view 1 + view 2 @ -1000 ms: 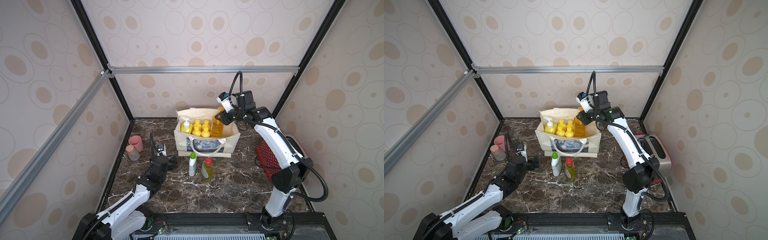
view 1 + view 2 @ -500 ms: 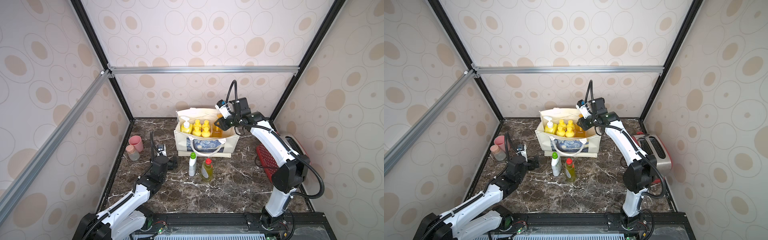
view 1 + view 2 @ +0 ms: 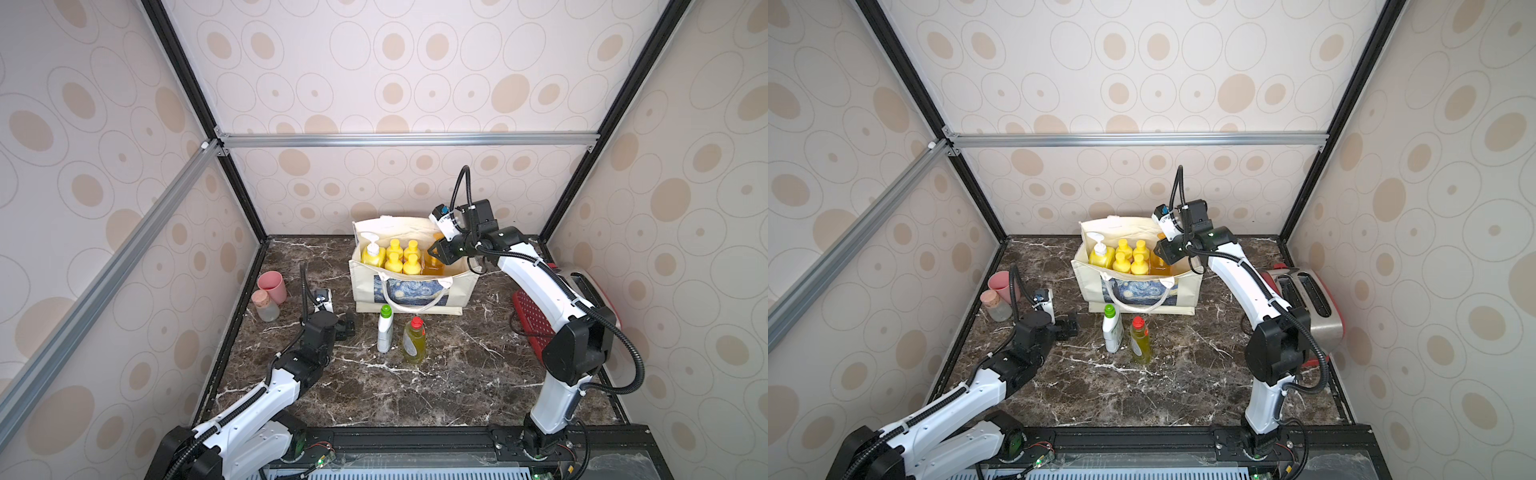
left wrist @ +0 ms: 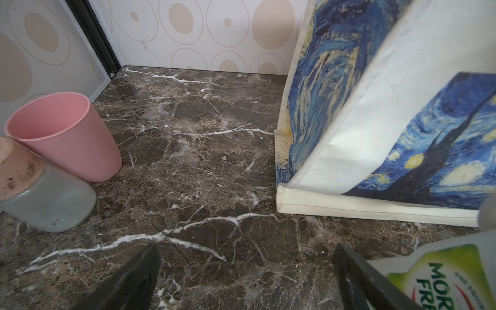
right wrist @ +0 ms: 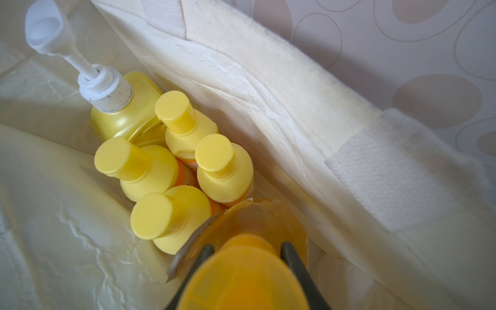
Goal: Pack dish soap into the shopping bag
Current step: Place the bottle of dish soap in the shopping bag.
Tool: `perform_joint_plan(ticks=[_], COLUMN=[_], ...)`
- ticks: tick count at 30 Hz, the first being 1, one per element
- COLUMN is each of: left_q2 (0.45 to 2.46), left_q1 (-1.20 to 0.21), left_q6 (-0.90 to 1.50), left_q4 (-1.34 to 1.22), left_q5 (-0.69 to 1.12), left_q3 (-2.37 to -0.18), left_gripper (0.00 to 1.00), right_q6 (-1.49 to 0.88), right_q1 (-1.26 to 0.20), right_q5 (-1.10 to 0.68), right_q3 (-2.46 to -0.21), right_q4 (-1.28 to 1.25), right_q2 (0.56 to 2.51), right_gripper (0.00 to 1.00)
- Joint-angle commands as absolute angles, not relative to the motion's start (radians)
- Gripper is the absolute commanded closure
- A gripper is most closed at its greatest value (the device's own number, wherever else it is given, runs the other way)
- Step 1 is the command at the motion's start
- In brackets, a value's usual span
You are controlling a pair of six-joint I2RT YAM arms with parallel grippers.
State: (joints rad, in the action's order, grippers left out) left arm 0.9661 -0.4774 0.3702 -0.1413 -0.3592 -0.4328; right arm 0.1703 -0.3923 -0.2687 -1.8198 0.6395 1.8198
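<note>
**Packing of dish soap, late stage.** The boxy cream canvas shopping bag with a blue-and-yellow swirling night-sky print and white rope handles [image 3: 455, 286] stands open at the back of the dark marble table [image 3: 457, 374].

Five bottles stand upright inside it:
- a yellow plastic bottle with a white pump [image 3: 372, 254], at one end of the bag;
- four small yellow bottles with yellow caps [image 3: 402, 257], grouped two by two beside it.

The right pincer [image 5: 247, 248] reaches into the other end of the bag. It is closed partway about the top of a sixth bottle, the clear orange plastic pump bottle [image 3: 432, 266], which sits just beside the capped four. Whether its base rests on the bag floor cannot be told.

Two bottles stand on the table just in front of the bag:
- a white plastic bottle with a green cap [image 3: 385, 330];
- a greenish-yellow bottle with a red cap [image 3: 414, 343].

The left pincer [image 4: 247, 245] hangs above the table with its jaws spread wide and holding nothing. The white bottle's label is just beside one finger.

A pink plastic cup [image 3: 272, 286] and a cork-stoppered glass jar [image 3: 265, 306] sit close together near the wall.

By this reading, roughly three quarters of the task is done. What is left is to release the orange bottle and pack the two standing on the table.
</note>
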Motion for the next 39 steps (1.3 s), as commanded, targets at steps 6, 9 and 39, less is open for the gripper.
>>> perform_joint_plan(ticks=[6, 9, 39], left_q2=[0.958, 0.956, 0.892], left_q1=[-0.471, -0.472, -0.472], left_q6=[0.376, 0.376, 0.390], left_q4=[-0.143, -0.143, 0.081], left_q5=[-0.357, -0.357, -0.167], left_q3=[-0.469, -0.468, -0.741], left_gripper=[0.01, 0.01, 0.01], right_q6=[0.150, 0.146, -0.048], right_q1=[-0.399, -0.403, -0.391], right_q5=[-0.314, -0.321, 0.089], right_q3=[-1.809, -1.811, -1.686], right_q4=[0.532, 0.541, 0.835], right_q2=[1.828, 1.835, 1.363], right_gripper=[0.82, 0.76, 0.24])
